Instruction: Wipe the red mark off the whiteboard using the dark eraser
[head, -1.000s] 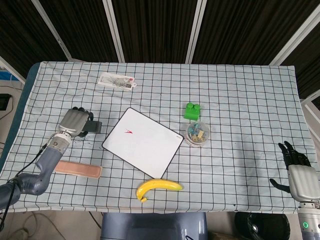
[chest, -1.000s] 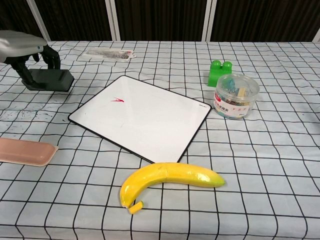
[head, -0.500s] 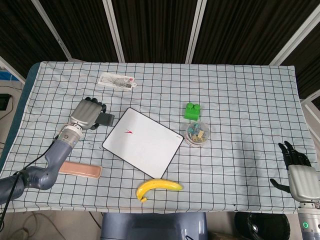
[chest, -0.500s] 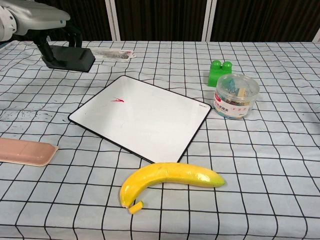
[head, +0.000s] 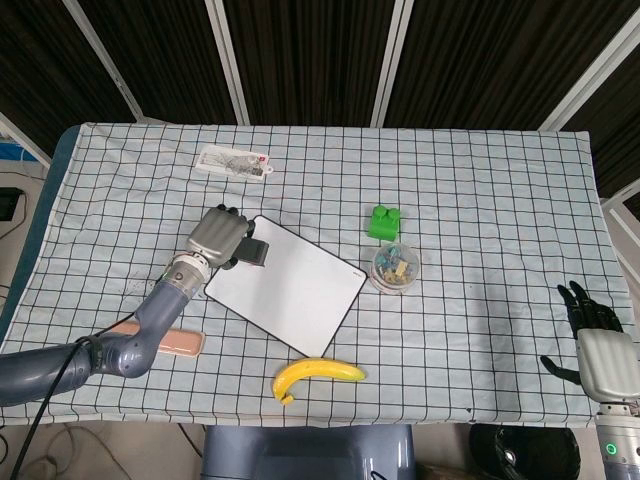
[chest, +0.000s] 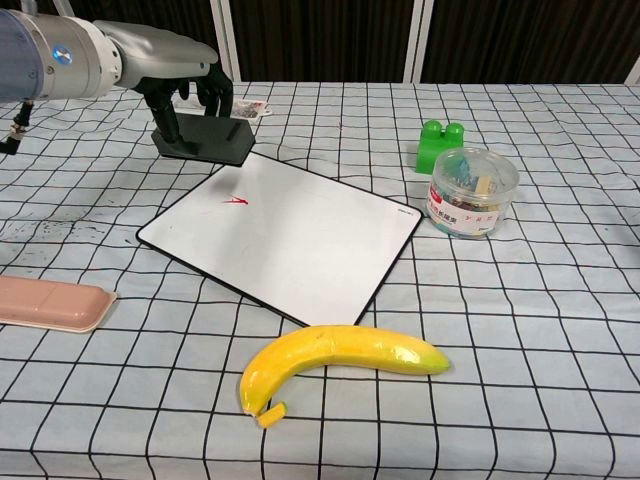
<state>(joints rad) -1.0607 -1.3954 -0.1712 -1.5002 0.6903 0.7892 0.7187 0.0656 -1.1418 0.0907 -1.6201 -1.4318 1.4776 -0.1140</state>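
The whiteboard lies tilted at the middle of the table. Its small red mark shows near the board's far corner in the chest view; in the head view my left hand hides it. My left hand grips the dark eraser and holds it just above the board's far left edge, slightly behind the mark. My right hand hovers at the table's right front corner, fingers spread, holding nothing.
A banana lies in front of the board. To the right are a green block and a clear tub of clips. A pink case sits front left, a flat packet at the back.
My left hand has carried the eraser rightward from the table's left side to the board's far left edge. The right hand has not moved.
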